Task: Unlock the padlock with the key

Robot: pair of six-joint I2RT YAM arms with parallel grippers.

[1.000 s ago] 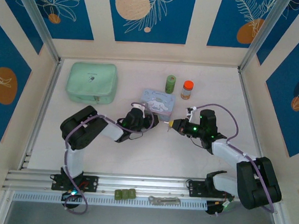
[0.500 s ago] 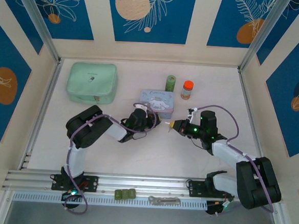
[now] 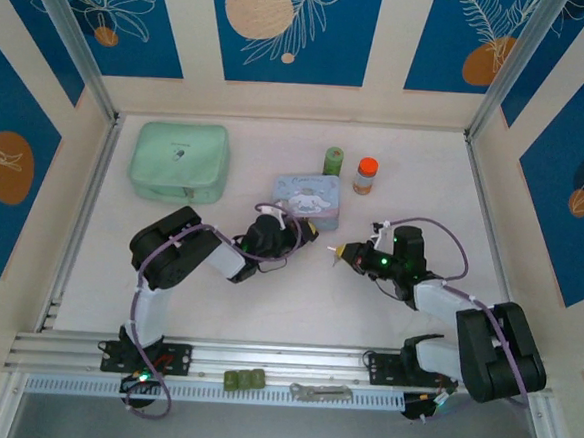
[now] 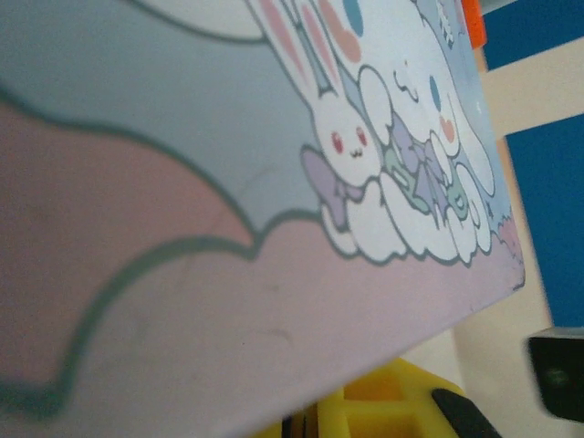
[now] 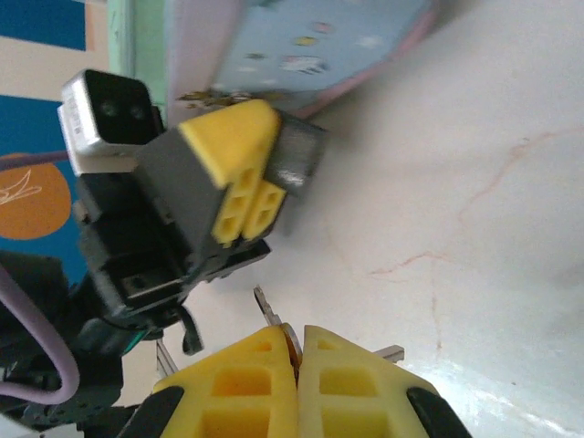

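In the right wrist view my right gripper [image 5: 299,342] is shut on the key [image 5: 267,310], whose thin silvery blade sticks out toward the left gripper [image 5: 248,208]. The left gripper's yellow fingertips are closed, with the small dark grey padlock [image 5: 299,157] at their tip, beside the pale blue tin [image 5: 301,46]. From above, the left gripper [image 3: 308,242] and right gripper [image 3: 340,251] face each other a short gap apart, just in front of the tin [image 3: 309,195]. In the left wrist view the tin's lid [image 4: 182,228] is very close and hides the padlock.
A mint green pouch [image 3: 179,159] lies at the back left. A small green canister [image 3: 333,164] and an orange-capped bottle [image 3: 365,175] stand behind the tin. Small green pieces [image 3: 244,379] and a metal tool [image 3: 320,390] rest on the front rail.
The right gripper with the key has shifted slightly right and toward the near edge. The left gripper has stayed by the tin, with its arm shifted a little.
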